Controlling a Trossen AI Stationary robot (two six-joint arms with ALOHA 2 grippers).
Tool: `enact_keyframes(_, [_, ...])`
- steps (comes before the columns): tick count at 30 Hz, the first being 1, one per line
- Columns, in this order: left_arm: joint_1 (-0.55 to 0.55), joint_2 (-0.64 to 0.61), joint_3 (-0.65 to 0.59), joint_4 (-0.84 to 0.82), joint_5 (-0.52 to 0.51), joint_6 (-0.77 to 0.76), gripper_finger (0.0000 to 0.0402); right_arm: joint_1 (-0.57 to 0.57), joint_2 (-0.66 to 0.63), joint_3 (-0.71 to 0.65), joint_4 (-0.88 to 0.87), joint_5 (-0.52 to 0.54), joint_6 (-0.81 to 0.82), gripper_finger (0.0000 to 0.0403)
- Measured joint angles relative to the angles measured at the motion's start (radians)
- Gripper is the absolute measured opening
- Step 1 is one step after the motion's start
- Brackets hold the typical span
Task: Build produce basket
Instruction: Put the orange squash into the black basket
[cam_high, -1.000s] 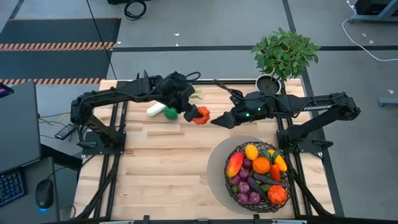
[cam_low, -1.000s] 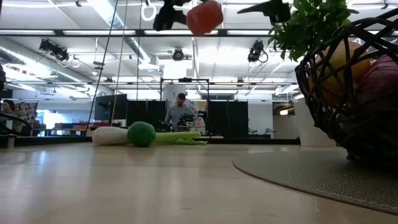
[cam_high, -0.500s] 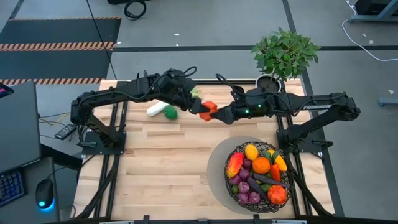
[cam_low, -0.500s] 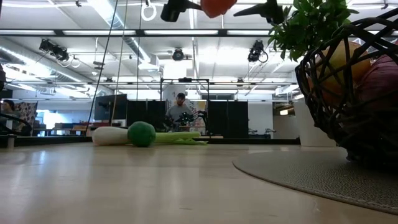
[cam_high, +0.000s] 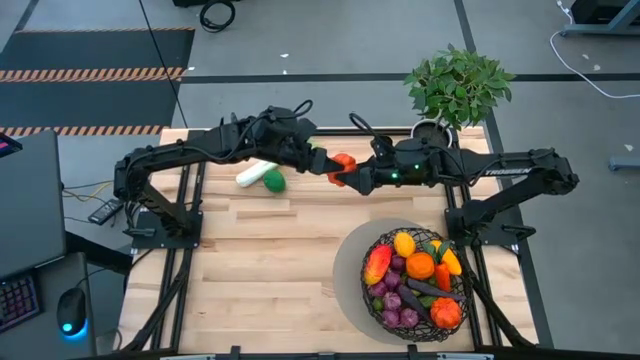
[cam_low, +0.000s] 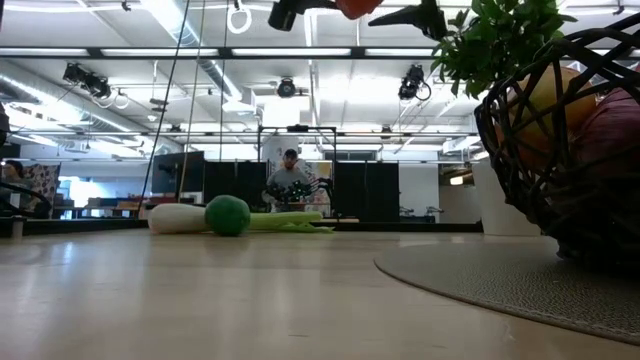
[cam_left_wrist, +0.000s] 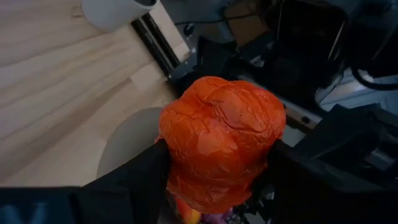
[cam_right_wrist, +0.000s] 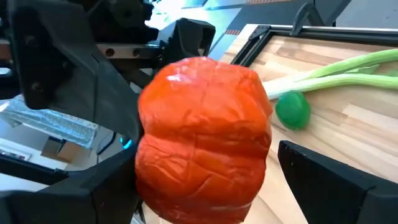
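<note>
An orange-red toy pepper (cam_high: 342, 165) hangs high over the table's far middle, with my left gripper (cam_high: 330, 166) shut on it. My right gripper (cam_high: 352, 178) comes from the right and stands open, its fingers on either side of the pepper (cam_right_wrist: 202, 134); I cannot tell if they touch it. A green-white leek (cam_high: 252, 174) and a green lime (cam_high: 274, 182) lie on the table under my left arm. The dark wire basket (cam_high: 372, 300), near right, is full of produce. My left gripper pinches the pepper by two opposite sides (cam_left_wrist: 177, 168) between its two fingers (cam_left_wrist: 134, 180). The fingers come from the table's left, nearly level and slanting a little down. The pepper is lifted well clear of the table.
The basket stands on a round grey mat (cam_high: 350, 255). A leafy potted plant (cam_high: 458, 85) in a white pot stands at the far right corner. Bare wood lies at the near left (cam_high: 260, 280).
My left gripper has risen, rolled about its axis and carried the pepper toward the table's right. My right gripper has gone a little toward the table's far side, and the pepper now sits between its open fingers.
</note>
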Motion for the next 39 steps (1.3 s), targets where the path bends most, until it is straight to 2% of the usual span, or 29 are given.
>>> enact_keyframes(8, [-0.009, 0.001, 0.0, 0.023, 0.015, -0.018, 0.0257, -0.022, 0.0, 0.0, 0.022, -0.025, -0.037, 0.0345])
enact_keyframes(15, [-0.022, 0.001, 0.0, 0.021, 0.03, -0.014, 0.0258, -0.023, 0.0, 0.0, 0.04, -0.034, -0.071, 0.0263])
enact_keyframes(29, [0.007, 0.001, 0.0, 0.017, 0.07, 0.068, 0.0258, -0.015, 0.0, 0.001, 0.016, -0.049, -0.071, 0.0265])
enact_keyframes(39, [0.079, -0.043, 0.002, -0.055, 0.22, 0.215, 0.0258, -0.014, -0.011, -0.002, -0.055, -0.095, -0.023, 0.0263])
